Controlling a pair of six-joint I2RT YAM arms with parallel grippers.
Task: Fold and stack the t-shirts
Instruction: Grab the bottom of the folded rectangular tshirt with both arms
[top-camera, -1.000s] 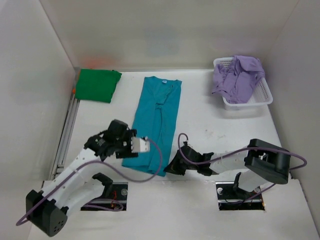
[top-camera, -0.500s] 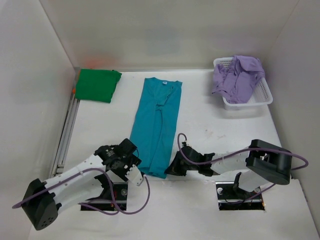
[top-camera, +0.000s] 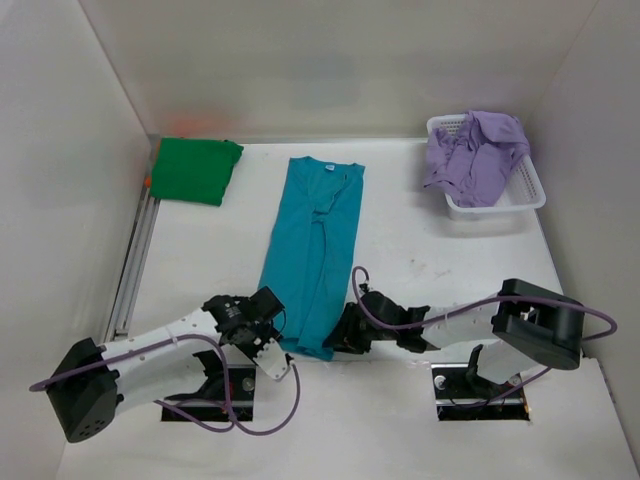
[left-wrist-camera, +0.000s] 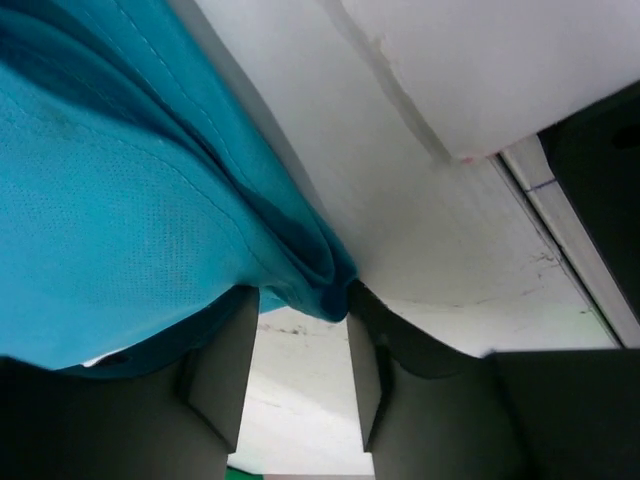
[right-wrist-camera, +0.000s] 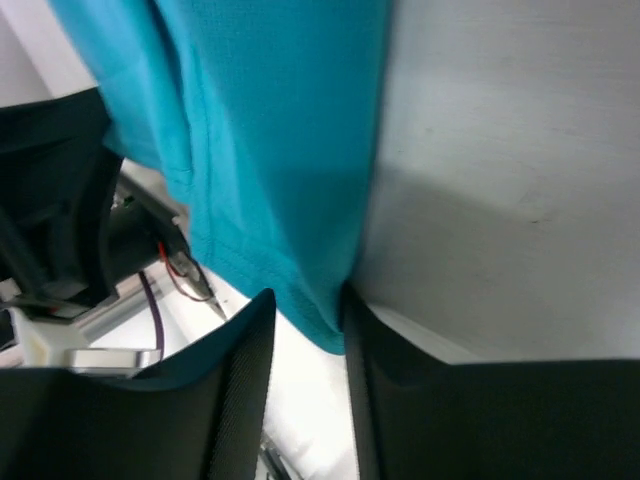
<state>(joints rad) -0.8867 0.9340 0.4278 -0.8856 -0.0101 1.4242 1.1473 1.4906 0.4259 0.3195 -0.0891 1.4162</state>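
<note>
A teal t-shirt (top-camera: 312, 250) lies folded into a long strip down the middle of the table. My left gripper (top-camera: 277, 343) sits low at its near left corner. In the left wrist view the jaws (left-wrist-camera: 300, 300) stand apart, with the teal hem corner (left-wrist-camera: 318, 285) at their tips. My right gripper (top-camera: 342, 334) is at the near right corner, open, the teal hem (right-wrist-camera: 318, 318) hanging between its fingertips (right-wrist-camera: 262, 310). A folded dark green t-shirt (top-camera: 195, 170) lies at the back left. A lavender t-shirt (top-camera: 476, 150) is bunched in the basket.
The white lattice basket (top-camera: 525, 195) stands at the back right. A metal rail (top-camera: 135, 255) runs along the table's left side, next to the left wall. Purple cables loop from both arms near the table's front edge (top-camera: 330, 370).
My left arm swung back from over the shirt's near part down to its near left corner, its jaws narrowing. My right gripper went from shut to open at the near right corner.
</note>
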